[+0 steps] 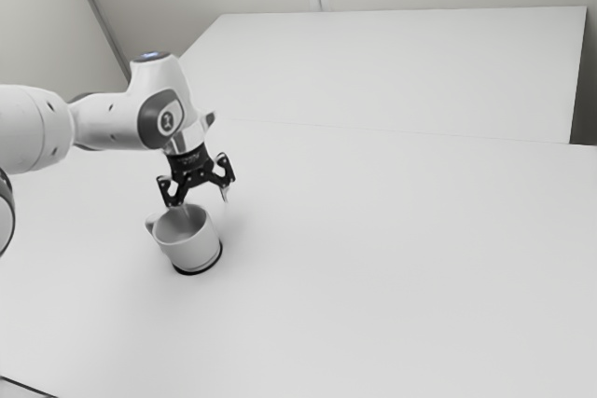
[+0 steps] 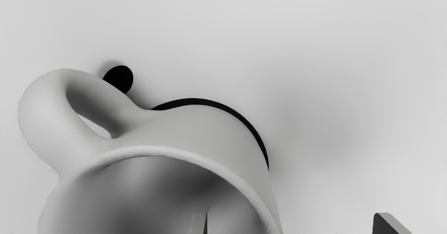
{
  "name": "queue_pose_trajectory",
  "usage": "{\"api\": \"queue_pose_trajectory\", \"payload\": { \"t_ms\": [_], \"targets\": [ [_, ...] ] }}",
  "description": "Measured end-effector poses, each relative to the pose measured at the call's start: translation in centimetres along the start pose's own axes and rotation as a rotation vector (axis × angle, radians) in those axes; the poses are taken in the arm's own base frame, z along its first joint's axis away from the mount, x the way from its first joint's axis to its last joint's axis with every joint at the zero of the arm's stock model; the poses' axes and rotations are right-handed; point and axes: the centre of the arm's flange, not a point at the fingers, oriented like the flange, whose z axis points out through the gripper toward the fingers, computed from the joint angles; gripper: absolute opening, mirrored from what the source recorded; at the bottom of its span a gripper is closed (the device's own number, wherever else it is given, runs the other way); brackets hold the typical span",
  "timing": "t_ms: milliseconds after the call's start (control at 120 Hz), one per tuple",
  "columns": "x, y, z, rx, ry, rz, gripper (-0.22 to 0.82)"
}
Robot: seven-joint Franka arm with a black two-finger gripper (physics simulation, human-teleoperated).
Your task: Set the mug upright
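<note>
The arm [image 1: 107, 122] holds its gripper [image 1: 205, 207] pointing down, fingers [image 2: 389, 225] well apart

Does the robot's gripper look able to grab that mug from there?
Probably yes: the open gripper is at the mug, one finger over its mouth, one outside, and nothing seems to block them.

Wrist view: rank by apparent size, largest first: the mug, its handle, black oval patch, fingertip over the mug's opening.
1. Mug
2. Handle
3. Black oval patch, partly behind the handle
4. Fingertip, cut off by the edge
</note>
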Motion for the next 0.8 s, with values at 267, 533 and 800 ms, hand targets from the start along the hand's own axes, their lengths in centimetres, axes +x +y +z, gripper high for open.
{"api": "queue_pose_trajectory", "payload": {
  "t_ms": [267, 533, 800],
  "targets": [
    [0.4, 0.3, -7.4, -0.048, 0.052, 0.057, 0.58],
    [0.2, -1.0, -15.1, -0.049, 0.129, 0.28, 0.6],
    [0.7, -4.2, -23.7, -0.076, 0.203, 0.461, 0.6]
  ]
}}
